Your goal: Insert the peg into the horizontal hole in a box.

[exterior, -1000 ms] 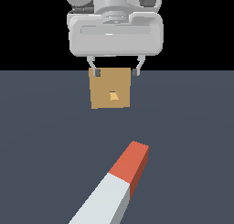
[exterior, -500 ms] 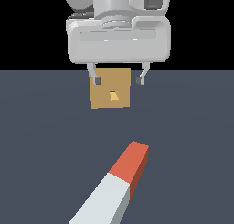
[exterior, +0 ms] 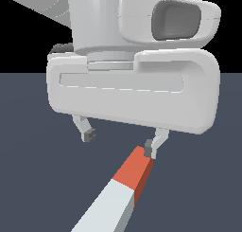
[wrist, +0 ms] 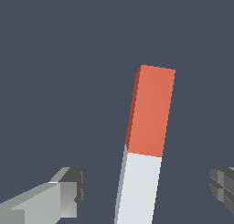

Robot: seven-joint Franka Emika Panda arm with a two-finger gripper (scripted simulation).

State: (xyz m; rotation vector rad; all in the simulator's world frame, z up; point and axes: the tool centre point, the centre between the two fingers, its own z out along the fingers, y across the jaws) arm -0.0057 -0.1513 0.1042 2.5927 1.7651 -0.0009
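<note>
The peg (exterior: pixel 124 188) lies flat on the dark floor, its orange-red end pointing away from the camera and its pale grey-white part running toward the exterior view's lower left. It also shows in the wrist view (wrist: pixel 146 141). My gripper (exterior: pixel 119 142) is open and empty, hanging above the peg's orange-red end with one finger (exterior: pixel 150 148) close by that tip and the other finger (exterior: pixel 88 134) off to the exterior view's left. In the wrist view the fingers (wrist: pixel 64 191) stand to either side of the peg. The box and its hole are hidden behind my gripper's body (exterior: pixel 134 91).
The floor (exterior: pixel 28 179) is a flat dark grey-blue surface with a black background beyond its far edge. Nothing else shows on it.
My gripper has come much closer to the camera and lower, from over the box to above the peg's orange-red end. It now hides the box. The peg has not moved.
</note>
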